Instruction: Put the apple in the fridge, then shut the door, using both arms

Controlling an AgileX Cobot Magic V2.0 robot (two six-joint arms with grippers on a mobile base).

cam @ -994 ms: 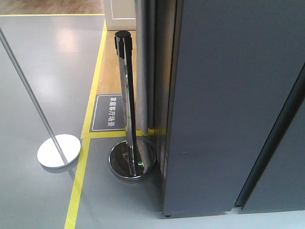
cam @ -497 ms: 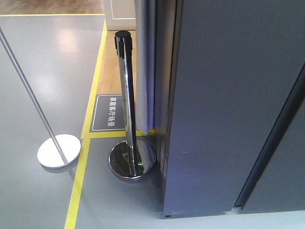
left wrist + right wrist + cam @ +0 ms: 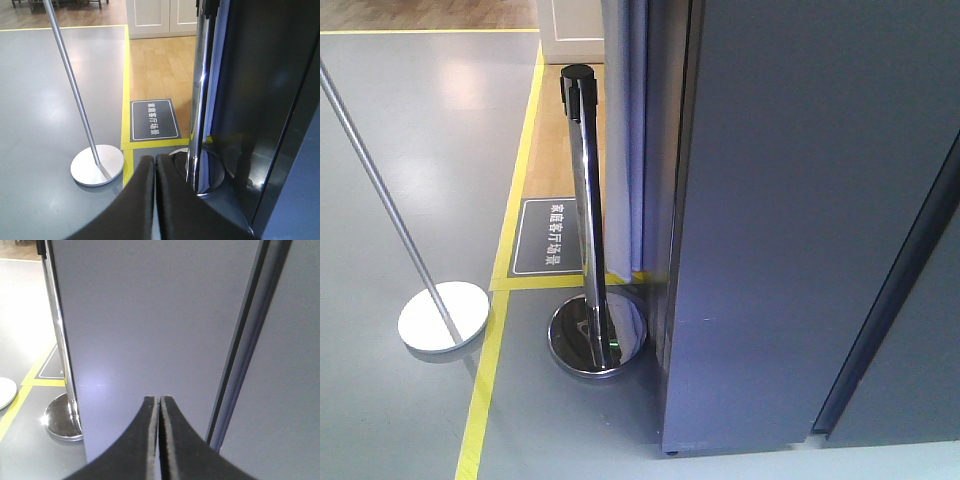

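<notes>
The fridge (image 3: 800,200) fills the right side of the front view as dark grey panels, and none of its white inside shows. A dark slanting gap (image 3: 890,290) splits the wide left panel, which I take for the door (image 3: 770,260), from the other panel (image 3: 920,390). A pale bluish strip (image 3: 630,150) runs along the door's left edge. Whether the door stands ajar cannot be told. The apple is out of view. My left gripper (image 3: 155,159) is shut and empty, low beside a chrome post. My right gripper (image 3: 159,399) is shut and empty, facing the door (image 3: 150,330).
A chrome stanchion post (image 3: 588,200) on a round base (image 3: 597,338) stands close to the fridge's left edge. A thin tilted silver pole (image 3: 380,190) rises from a white disc base (image 3: 445,315). Yellow tape lines (image 3: 485,380) and a dark floor sign (image 3: 548,235) mark the grey floor.
The strip along the door's left edge has turned from dull grey to bright bluish white, and a faint blue sheen now lies on the door face. My right gripper has moved lower; nothing else has moved.
</notes>
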